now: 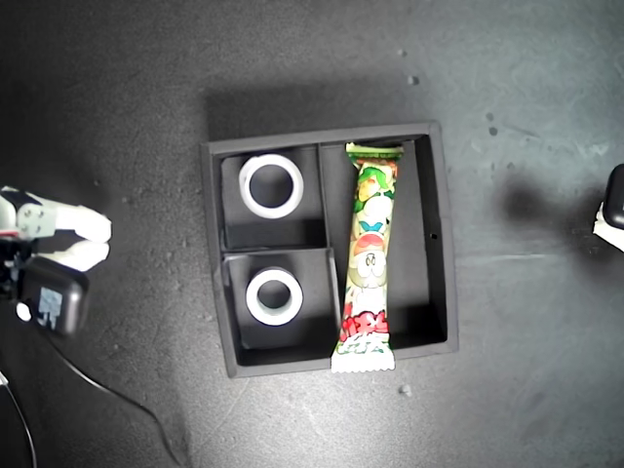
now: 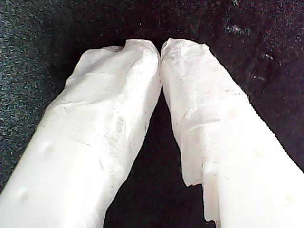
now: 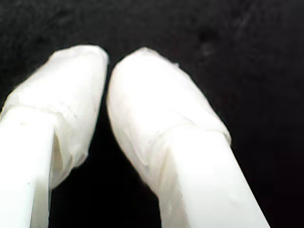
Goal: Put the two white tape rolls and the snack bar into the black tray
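Note:
In the exterior view the black tray (image 1: 441,244) lies mid-picture. One white tape roll (image 1: 246,185) rests in its upper small compartment and the other tape roll (image 1: 253,297) in the lower small one. The snack bar (image 1: 369,258) lies along the long compartment, its lower crimped end resting over the tray's wall. My first gripper (image 2: 160,50) is shut on nothing over dark matting. My second gripper (image 3: 108,66) is also shut and empty. The wrist views do not show which arm is which.
An arm with white taped fingers (image 1: 83,242) and a black camera box (image 1: 54,300) sits at the exterior view's left edge, well away from the tray. A black part of another arm (image 1: 614,198) shows at the right edge. Dark matting surrounds the tray.

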